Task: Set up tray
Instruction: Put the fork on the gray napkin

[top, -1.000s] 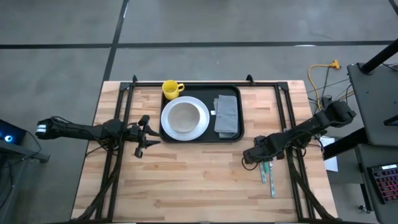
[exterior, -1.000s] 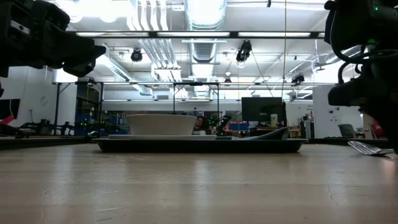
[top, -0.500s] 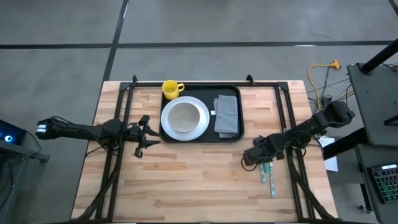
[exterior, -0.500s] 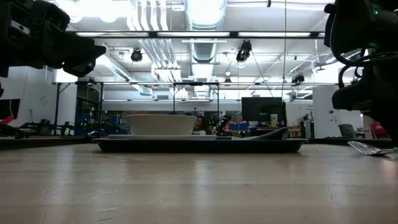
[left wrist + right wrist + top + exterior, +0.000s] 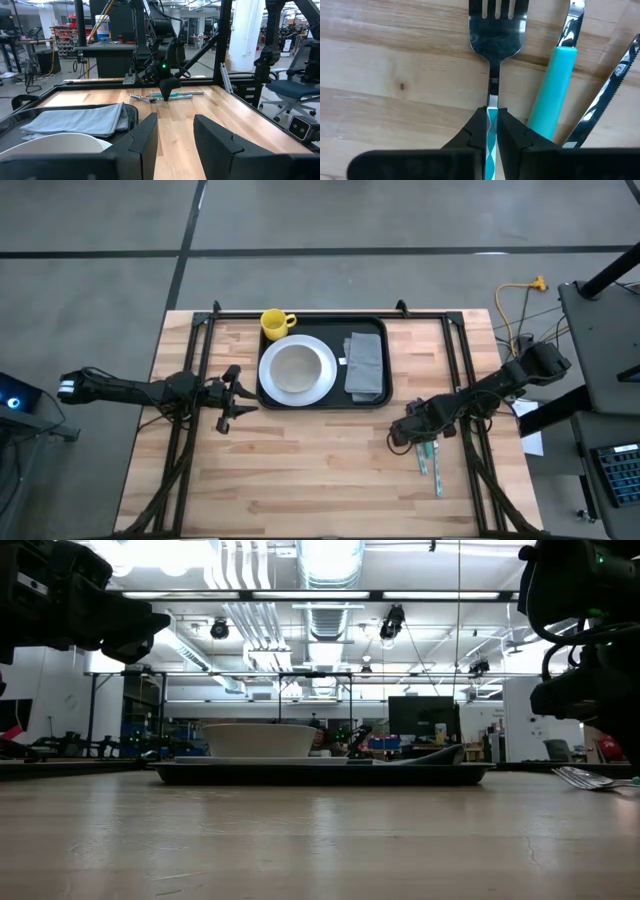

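Pale wooden tabletop (image 5: 300, 460): the flat black rigid tray (image 5: 375, 402) sat mid-rear, while your right gripper (image 5: 491, 131), fingers pinched on the thin, likely slippery teal-handled steel fork (image 5: 493, 37), gripped its stem; the left gripper (image 5: 234, 397) waited open.

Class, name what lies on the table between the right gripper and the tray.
Only bare wood lies between the right gripper and the tray, clear in the high view.
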